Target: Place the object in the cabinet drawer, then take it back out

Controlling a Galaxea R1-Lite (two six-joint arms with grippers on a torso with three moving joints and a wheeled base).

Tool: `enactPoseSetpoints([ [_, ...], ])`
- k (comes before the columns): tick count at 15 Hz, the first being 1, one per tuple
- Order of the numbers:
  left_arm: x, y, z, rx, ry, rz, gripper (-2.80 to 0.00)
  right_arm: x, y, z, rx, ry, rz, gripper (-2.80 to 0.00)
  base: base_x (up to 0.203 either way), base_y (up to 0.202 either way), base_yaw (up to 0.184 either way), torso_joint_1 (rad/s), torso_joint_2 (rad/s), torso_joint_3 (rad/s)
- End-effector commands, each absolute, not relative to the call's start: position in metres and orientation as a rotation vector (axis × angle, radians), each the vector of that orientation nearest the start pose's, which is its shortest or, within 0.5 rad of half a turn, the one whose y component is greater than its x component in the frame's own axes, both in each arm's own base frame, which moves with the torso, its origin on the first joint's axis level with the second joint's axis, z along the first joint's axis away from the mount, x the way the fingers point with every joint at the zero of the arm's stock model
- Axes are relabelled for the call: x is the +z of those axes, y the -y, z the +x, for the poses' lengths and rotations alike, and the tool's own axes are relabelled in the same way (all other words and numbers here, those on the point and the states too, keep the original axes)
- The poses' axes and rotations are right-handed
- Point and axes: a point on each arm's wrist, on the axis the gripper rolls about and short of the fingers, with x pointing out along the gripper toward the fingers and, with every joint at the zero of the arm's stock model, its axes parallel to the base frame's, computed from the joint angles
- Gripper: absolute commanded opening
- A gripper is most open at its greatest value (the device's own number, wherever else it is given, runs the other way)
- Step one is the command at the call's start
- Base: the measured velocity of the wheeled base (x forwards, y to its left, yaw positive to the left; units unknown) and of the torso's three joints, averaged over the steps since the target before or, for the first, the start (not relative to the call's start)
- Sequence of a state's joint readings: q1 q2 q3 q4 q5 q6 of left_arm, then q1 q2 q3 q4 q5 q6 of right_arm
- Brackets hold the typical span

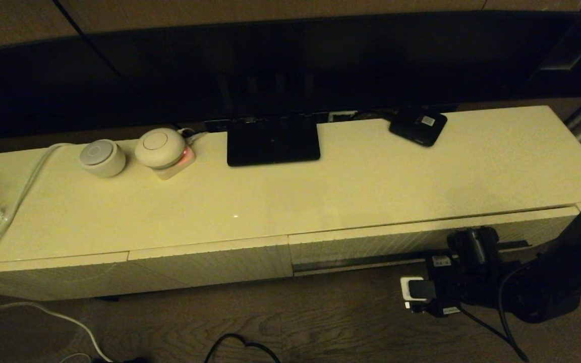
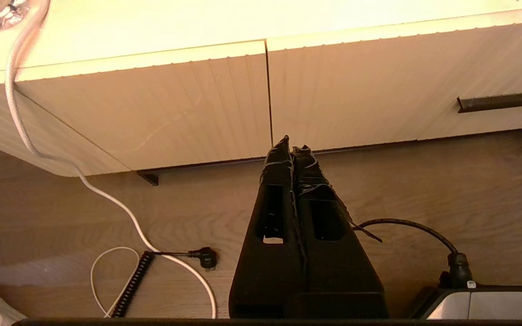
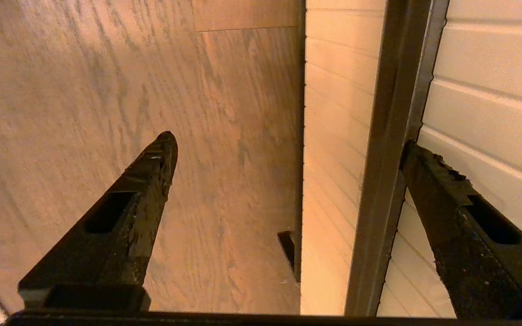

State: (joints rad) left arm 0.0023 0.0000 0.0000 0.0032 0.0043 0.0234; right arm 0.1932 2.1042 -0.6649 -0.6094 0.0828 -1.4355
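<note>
Right tool (image 3: 288, 149) sits low against the front of the cabinet drawer (image 1: 421, 242), fingers spread wide and gripping nothing; one finger (image 3: 447, 190) lies against the ribbed front just beside the long dark handle slot (image 3: 383, 158), the other finger (image 3: 147, 172) hangs over the wooden floor (image 3: 107, 90). From the head view the arm's black body covers part of the slot, so the contact point cannot be made out there. Drawer front appears very slightly proud of the neighbouring panel (image 1: 210, 262); interior not visible. The black umbrella is not to be seen anywhere. Left tool (image 2: 292, 149) is closed on nothing, held low over the floor before the left panels. On the surface (image 1: 371, 181): black flat stand (image 1: 273, 141), small black box (image 1: 418, 126), two round white devices (image 1: 129, 148).
</note>
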Motion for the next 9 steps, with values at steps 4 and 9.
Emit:
enactPoseSetpoints([
  [4, 0.074, 0.0, -0.023, 0.008, -0.006, 0.023, -2.8, 0.01, -0.062, 0.292, 0.878, -0.551, -1.379, 0.0, 0.0, 0.0, 0.0, 0.0, 0.0, 0.0],
  [9, 0.074, 0.0, -0.023, 0.008, -0.006, 0.023, -2.8, 0.007, -0.058, 0.267, 0.95, -0.58, -1.357, 0.0, 0.0, 0.0, 0.0, 0.0, 0.0, 0.0],
])
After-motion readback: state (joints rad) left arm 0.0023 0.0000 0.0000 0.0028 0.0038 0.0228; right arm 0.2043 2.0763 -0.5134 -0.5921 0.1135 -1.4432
